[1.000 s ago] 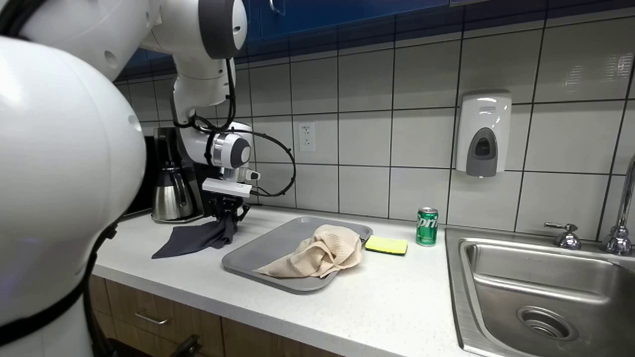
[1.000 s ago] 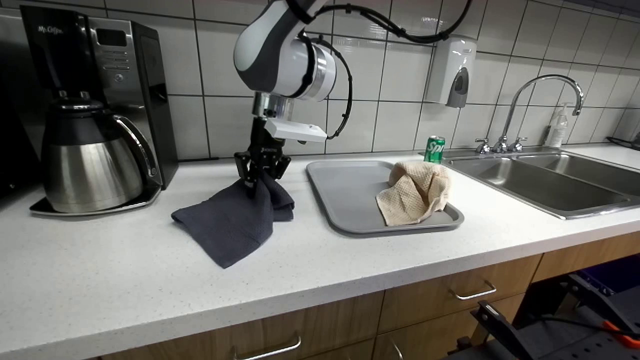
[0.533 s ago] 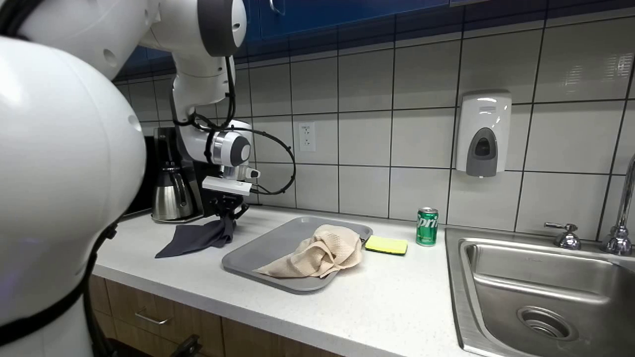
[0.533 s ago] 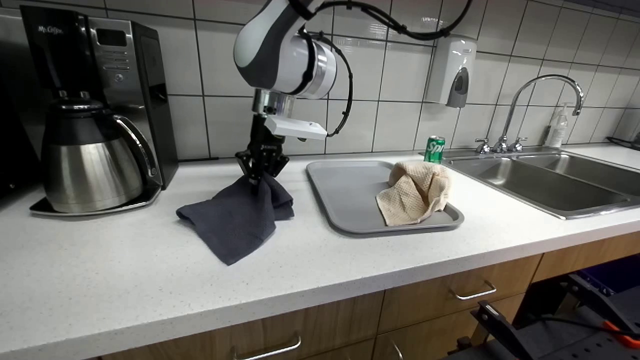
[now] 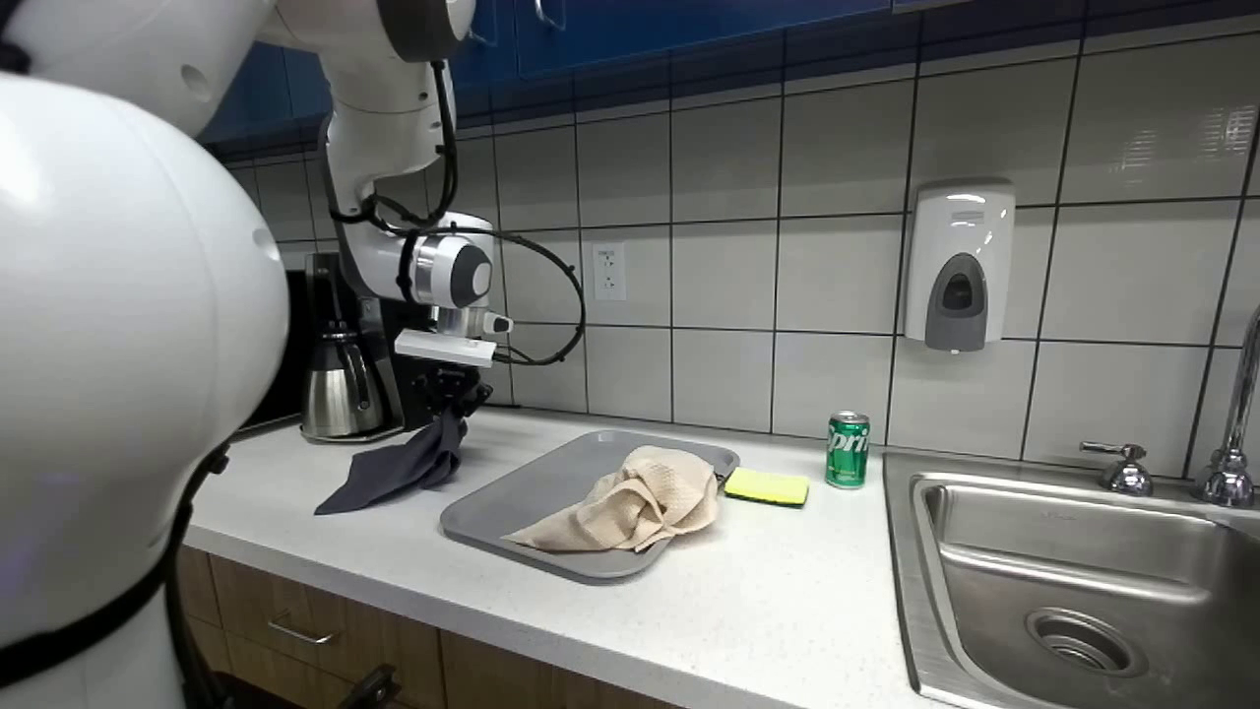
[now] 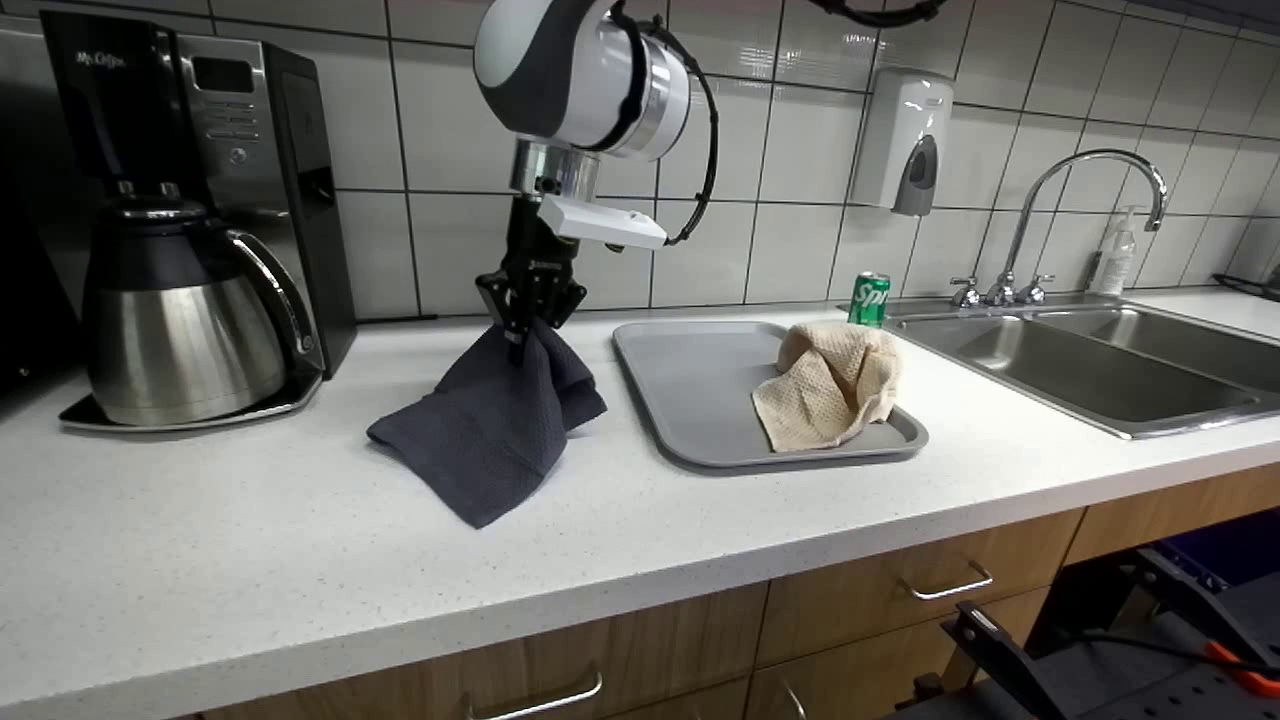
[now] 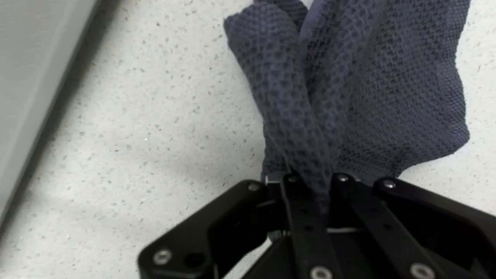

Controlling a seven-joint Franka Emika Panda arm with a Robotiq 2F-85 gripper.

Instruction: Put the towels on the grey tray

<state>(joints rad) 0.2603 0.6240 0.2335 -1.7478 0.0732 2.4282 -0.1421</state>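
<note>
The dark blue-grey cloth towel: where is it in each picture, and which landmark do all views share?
In an exterior view: dark blue-grey cloth towel, left of centre, below mid-height.
In an exterior view: towel, left of centre, mostly lower half.
Wrist view: towel, upper part, mostly right of centre.
Landmark: grey rectangular tray, right of the towel in both exterior views, left, cropped, in wrist view.

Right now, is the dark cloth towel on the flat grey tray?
Off: the black gripper pinches the towel over white counter, beside the tray.
</note>
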